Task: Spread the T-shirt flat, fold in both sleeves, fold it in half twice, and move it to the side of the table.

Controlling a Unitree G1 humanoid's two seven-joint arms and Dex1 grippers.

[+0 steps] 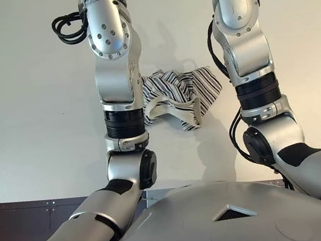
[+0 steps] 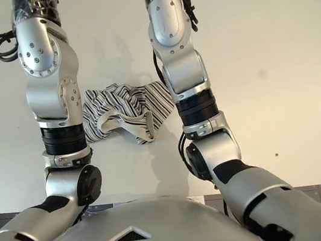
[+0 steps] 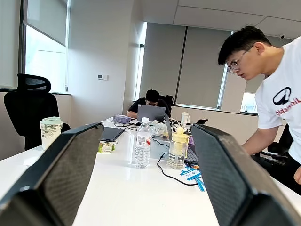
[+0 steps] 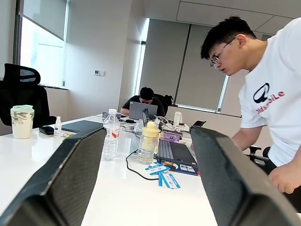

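The T-shirt (image 1: 181, 96), black-and-white striped with a pale neck band, lies crumpled in a heap on the white table (image 1: 25, 117). It sits between my two forearms, which stretch forward past it on either side. In the left wrist view my left gripper (image 3: 146, 129) is open, its two dark fingers (image 3: 70, 165) wide apart with nothing between them. My right gripper (image 4: 148, 134) is likewise open and holds nothing. Both grippers point level across the tabletop, away from the shirt.
The table's near edge (image 1: 15, 207) meets a dark floor strip. Far across the table stand a water bottle (image 3: 142, 143), a yellow-capped bottle (image 3: 178, 148), a cup (image 3: 51, 132), laptops and a black cable. Bare white tabletop spreads left and right of the shirt.
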